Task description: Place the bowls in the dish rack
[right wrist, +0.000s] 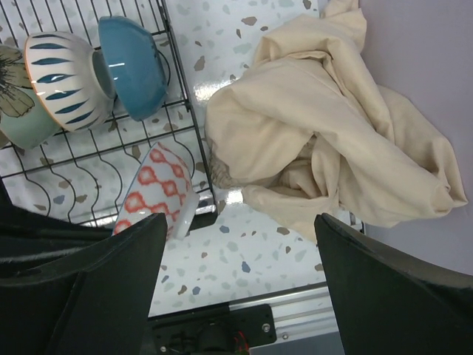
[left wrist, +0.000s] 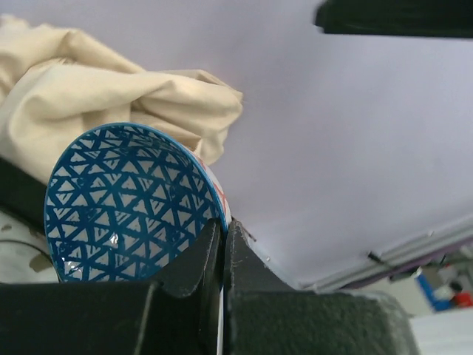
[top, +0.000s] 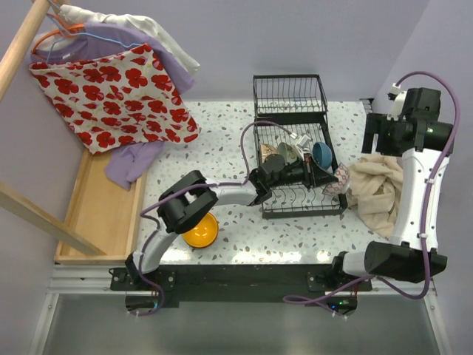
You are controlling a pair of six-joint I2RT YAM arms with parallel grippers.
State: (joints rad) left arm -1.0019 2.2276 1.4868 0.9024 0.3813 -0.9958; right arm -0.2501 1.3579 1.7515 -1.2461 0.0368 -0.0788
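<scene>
My left gripper (left wrist: 224, 225) is shut on the rim of a bowl (left wrist: 126, 200) that is blue-triangle patterned inside and red patterned outside. It holds the bowl tilted at the front right corner of the black wire dish rack (top: 303, 214); the bowl also shows in the right wrist view (right wrist: 159, 196) and the top view (top: 338, 177). In the rack stand a plain blue bowl (right wrist: 133, 63), a blue-white striped bowl (right wrist: 63, 85) and a pale green bowl (right wrist: 15, 103). An orange-yellow bowl (top: 200, 230) sits on the table by the left arm. My right gripper (right wrist: 240, 244) is open and empty, high at the right.
A crumpled cream cloth (top: 377, 188) lies right of the rack, also seen in the right wrist view (right wrist: 332, 126). A wooden tray (top: 96, 214) runs along the left edge. Clothes, one red-flowered (top: 118, 89), hang from a wooden rail at back left.
</scene>
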